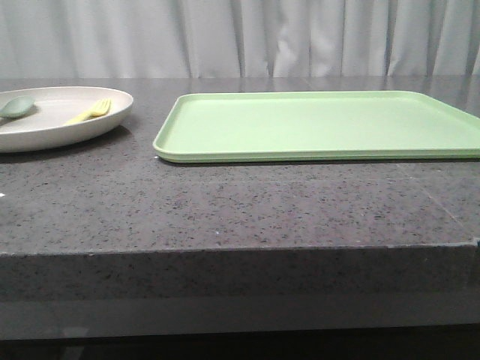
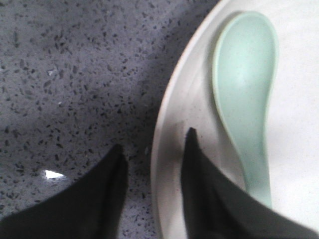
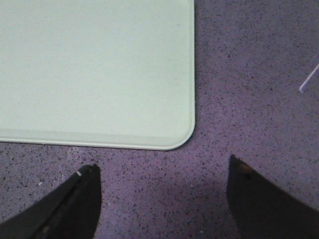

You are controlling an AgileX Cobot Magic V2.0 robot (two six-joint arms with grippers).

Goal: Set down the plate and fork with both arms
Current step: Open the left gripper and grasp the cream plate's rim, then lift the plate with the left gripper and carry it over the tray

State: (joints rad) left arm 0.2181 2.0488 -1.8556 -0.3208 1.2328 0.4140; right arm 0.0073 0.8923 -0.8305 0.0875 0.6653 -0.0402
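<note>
The cream plate (image 1: 52,129) stands on the counter at the far left. The pale-yellow fork (image 1: 90,111) lies in it, with a muted-green spoon (image 1: 16,106) beside it. Neither gripper shows in the front view. In the left wrist view my left gripper (image 2: 154,139) is open and straddles the plate's rim (image 2: 172,99). One finger is outside over the counter and the other is inside, next to the spoon (image 2: 246,74). There is a gap between the outer finger and the rim. My right gripper (image 3: 162,167) is wide open and empty over bare counter, just off a tray corner.
A flat light-green rectangular tray (image 1: 322,124) lies on the dark speckled counter from the middle to the right, and its rounded corner (image 3: 179,134) shows in the right wrist view. The counter's front edge (image 1: 240,251) runs across the front view. White curtains hang behind.
</note>
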